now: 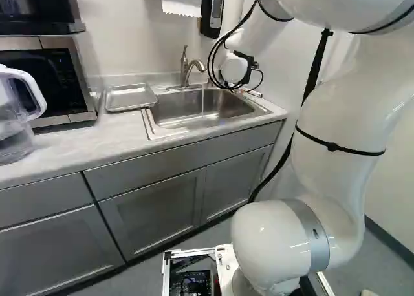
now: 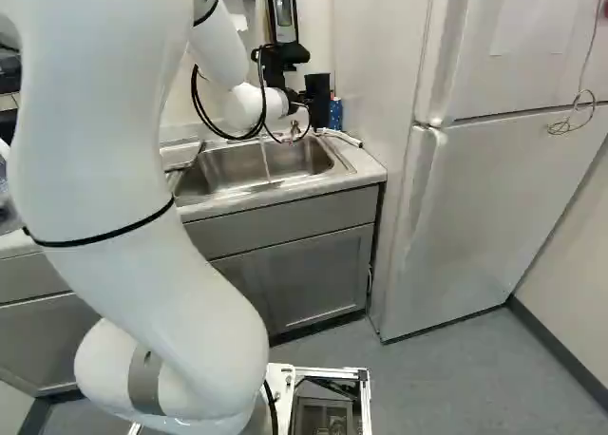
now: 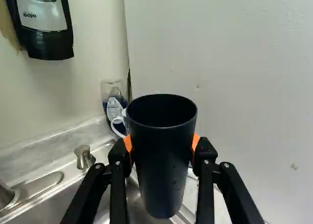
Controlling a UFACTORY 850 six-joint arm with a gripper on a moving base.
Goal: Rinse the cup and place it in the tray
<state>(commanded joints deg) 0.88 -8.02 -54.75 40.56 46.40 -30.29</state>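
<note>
Gripper [image 2: 309, 100] closed around the cup [image 3: 164, 170], its orange pads [image 3: 127, 144] pressing from two sides. Dark, smooth and tall, with a few droplets on its side, the cup widens toward a round rim. It is upright, mouth up, long axis roughly vertical, near the sink's [image 1: 178, 108] right end and higher than its rim. Water [image 1: 202, 102] runs from the faucet [image 1: 186, 70] into the sink; just left of the sink sits the metal tray [image 1: 129, 98].

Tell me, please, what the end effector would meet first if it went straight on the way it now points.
Carrying the black cup, the end effector would probably meet the white panel beside the sink first, though depth is unclear and the cup hides part of the line.
</note>
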